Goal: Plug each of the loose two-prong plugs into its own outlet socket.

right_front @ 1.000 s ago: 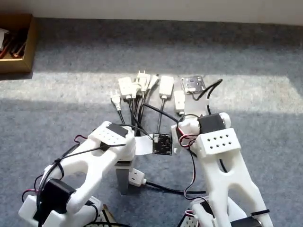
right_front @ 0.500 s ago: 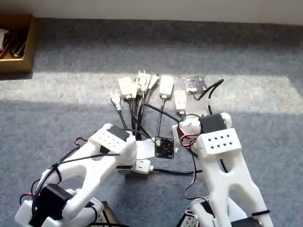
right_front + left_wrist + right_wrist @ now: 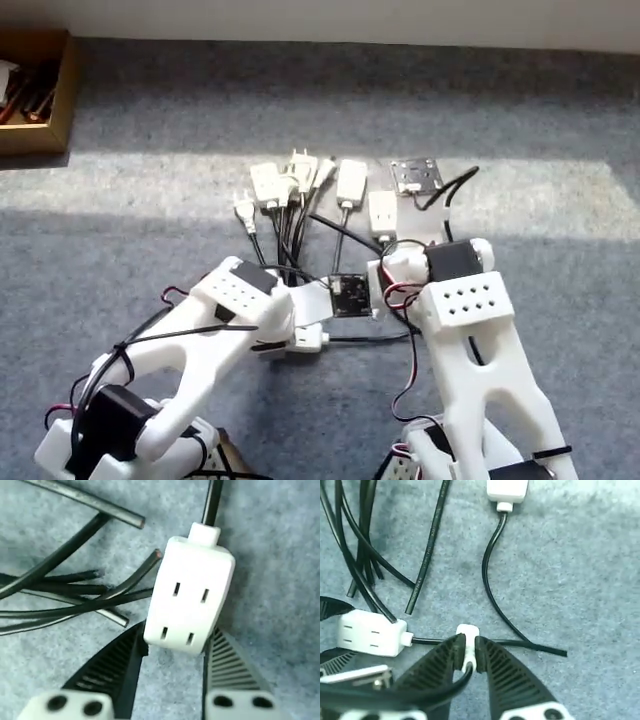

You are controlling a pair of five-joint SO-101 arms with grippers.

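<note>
From the high view, the left arm (image 3: 235, 300) bends in over the white outlet block (image 3: 307, 340). The block lies on the grey table (image 3: 120, 250), and its black cord (image 3: 365, 338) runs straight across toward the right arm (image 3: 460, 300). The loose plugs (image 3: 290, 180) sit bunched farther out, well apart from both arms.

In the left wrist view, the left pincer (image 3: 177, 636) is clenched on the outlet block's free end, with one ribbed finger on each side. The slotted face is turned up toward the camera (four slots, so two outlets), and the cord leaves from the far end.

In the right wrist view, the right pincer (image 3: 469, 642) is clenched on a small white plug (image 3: 467, 631), right over the black cord. The outlet block (image 3: 370, 632) lies just beside it, its long axis running along the cord toward this pincer. I cannot tell which way the prongs point. As I judge it, the plug must travel sideways to above the slotted face and go in prongs-down, while the left arm, nearer the block, steadies it.
</note>
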